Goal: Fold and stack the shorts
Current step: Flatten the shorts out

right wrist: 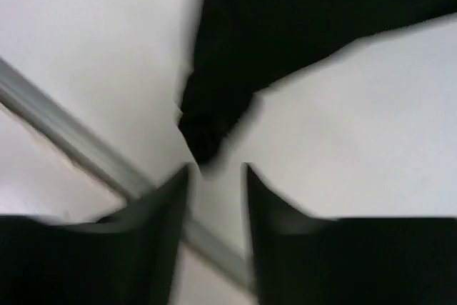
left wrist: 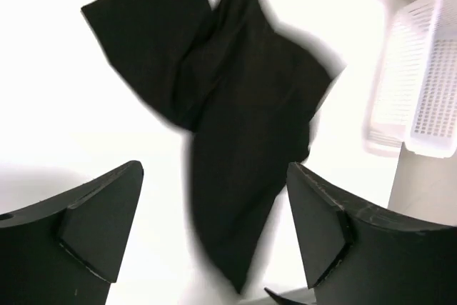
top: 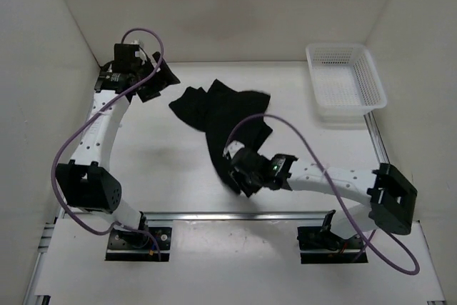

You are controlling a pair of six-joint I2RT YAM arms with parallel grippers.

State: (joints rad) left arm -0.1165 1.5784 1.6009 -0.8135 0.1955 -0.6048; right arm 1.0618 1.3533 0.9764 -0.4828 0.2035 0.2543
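Observation:
The black shorts lie crumpled and spread on the white table, with one narrow end trailing toward the front. My left gripper is open and empty, just left of the shorts' far corner. In the left wrist view its fingers stand wide apart above the table, with the shorts lying beyond and below them. My right gripper is at the shorts' near tip. In the right wrist view it is narrowly open, and the fabric tip lies just past the fingertips, with nothing between them.
A white mesh basket stands at the back right; it also shows in the left wrist view. A metal rail runs along the table's front edge, close behind my right gripper, and shows in the right wrist view. White walls enclose the table.

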